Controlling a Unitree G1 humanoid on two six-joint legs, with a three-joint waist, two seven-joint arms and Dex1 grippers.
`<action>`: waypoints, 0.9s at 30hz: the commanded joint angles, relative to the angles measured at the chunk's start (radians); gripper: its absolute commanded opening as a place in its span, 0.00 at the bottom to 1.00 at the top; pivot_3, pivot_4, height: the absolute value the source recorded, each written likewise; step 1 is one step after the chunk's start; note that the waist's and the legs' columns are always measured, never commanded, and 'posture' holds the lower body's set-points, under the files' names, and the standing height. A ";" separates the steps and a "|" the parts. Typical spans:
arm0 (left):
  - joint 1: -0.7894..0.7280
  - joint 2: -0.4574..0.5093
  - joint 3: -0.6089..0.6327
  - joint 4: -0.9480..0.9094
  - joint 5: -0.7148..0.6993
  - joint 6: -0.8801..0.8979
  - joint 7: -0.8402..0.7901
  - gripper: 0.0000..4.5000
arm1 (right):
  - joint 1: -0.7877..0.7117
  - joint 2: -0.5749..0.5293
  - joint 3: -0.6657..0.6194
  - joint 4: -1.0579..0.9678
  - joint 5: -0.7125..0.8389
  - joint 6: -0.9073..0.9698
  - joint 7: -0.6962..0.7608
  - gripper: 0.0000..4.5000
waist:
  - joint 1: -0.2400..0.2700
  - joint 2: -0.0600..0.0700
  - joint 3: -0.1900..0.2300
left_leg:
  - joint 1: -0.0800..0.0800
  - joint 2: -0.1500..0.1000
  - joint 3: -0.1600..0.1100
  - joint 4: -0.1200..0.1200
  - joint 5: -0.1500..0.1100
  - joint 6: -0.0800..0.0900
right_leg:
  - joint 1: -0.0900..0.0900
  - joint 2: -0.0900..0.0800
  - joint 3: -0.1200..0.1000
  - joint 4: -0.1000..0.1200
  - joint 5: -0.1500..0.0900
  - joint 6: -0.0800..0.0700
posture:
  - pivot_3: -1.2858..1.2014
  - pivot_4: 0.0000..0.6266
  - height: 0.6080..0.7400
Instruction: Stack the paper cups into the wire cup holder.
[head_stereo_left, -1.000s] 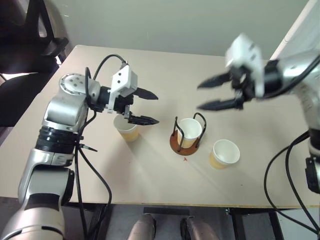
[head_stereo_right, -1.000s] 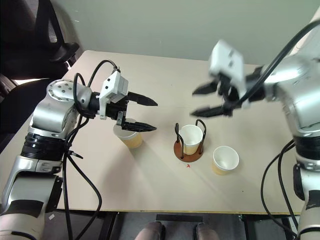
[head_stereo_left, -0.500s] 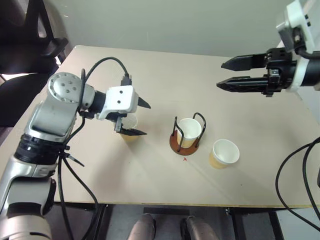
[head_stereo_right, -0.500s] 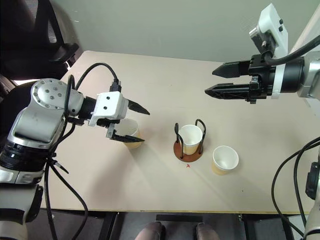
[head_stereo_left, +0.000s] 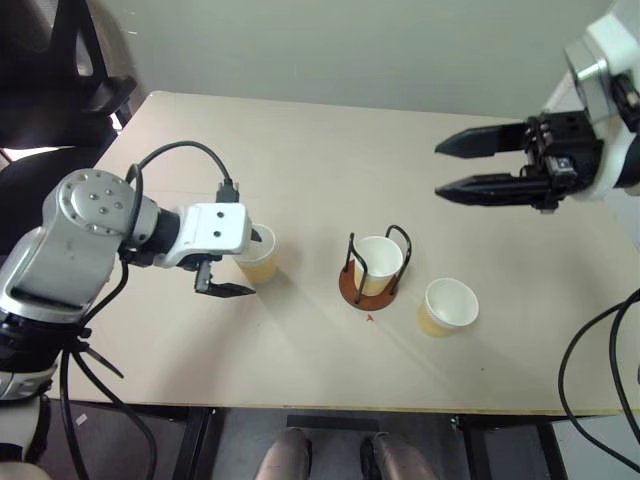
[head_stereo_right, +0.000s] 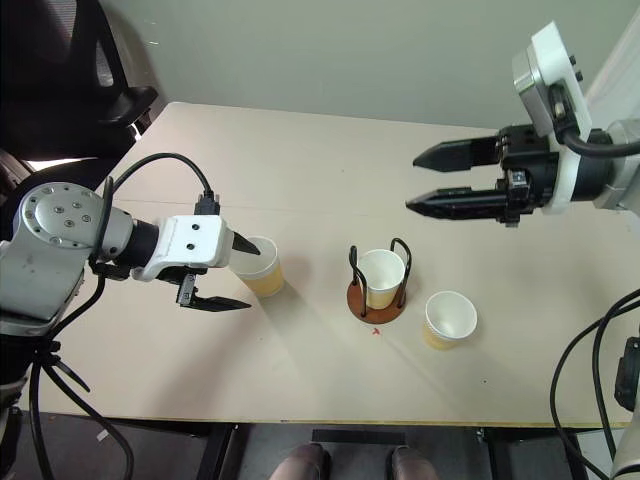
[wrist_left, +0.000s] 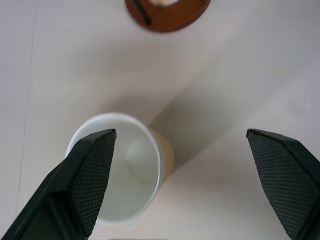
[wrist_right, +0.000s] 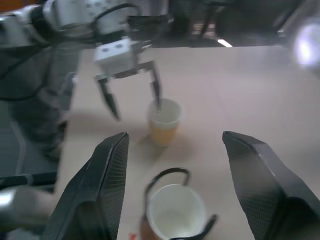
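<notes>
Tan paper cups: three on the beige table (head_stereo_left: 300, 150). One loose cup (head_stereo_left: 258, 252) sits at my left gripper (head_stereo_right: 232, 272), which is spread fully wide and holding nothing. Head view: far finger (head_stereo_right: 245, 244) overlaps that cup's rim, near finger (head_stereo_right: 215, 303) lies over bare table on my side of it, so the cup is at the edge of the span, not centred. My left wrist view agrees: the cup (wrist_left: 120, 167) is hard by one finger (wrist_left: 75, 190), other finger (wrist_left: 285, 180) well off to the side over bare table. Can't tell if the far finger is touching the rim.

Second cup (head_stereo_left: 379, 264) stands upright inside the wire cup holder (head_stereo_left: 352, 285), between the two dark arches on its reddish-brown base disc. Third cup (head_stereo_left: 448, 306) stands on the table just right of the holder, not touching it.

My right gripper (head_stereo_left: 452, 168) hangs high above the table's far right part, pointing left, well apart from every cup, fingers parted with nothing between them.

Count: three cups, one holder, two wire arches. No brand, label or readable writing on anything; one small red mark (head_stereo_left: 370, 318) on the table just in front of the holder.
</notes>
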 joint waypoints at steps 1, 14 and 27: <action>-0.035 0.018 -0.014 -0.037 0.032 0.039 0.006 1.00 | 0.004 -0.039 -0.011 -0.037 0.046 -0.010 0.047 0.68 | -0.001 0.000 0.000 | 0.000 0.000 0.000 0.000 0.000 0.000 | 0.000 0.000 0.000 0.000 0.000 0.000 | 0.52 0.24 1.00; -0.020 0.041 -0.062 0.049 0.134 0.017 0.002 1.00 | 0.014 -0.073 0.023 0.000 0.045 -0.017 0.073 0.68 | -0.007 0.000 0.000 | 0.000 0.000 0.000 0.000 0.000 -0.001 | 0.000 0.000 0.000 0.000 0.001 -0.001 | 0.52 0.24 1.00; -0.007 -0.045 -0.105 0.120 0.186 -0.050 0.043 1.00 | 0.016 -0.066 0.026 -0.002 0.043 -0.025 0.056 0.68 | -0.007 0.000 0.000 | 0.001 0.000 0.000 0.000 0.000 -0.001 | 0.000 0.000 0.000 0.001 0.001 -0.002 | 0.52 0.24 1.00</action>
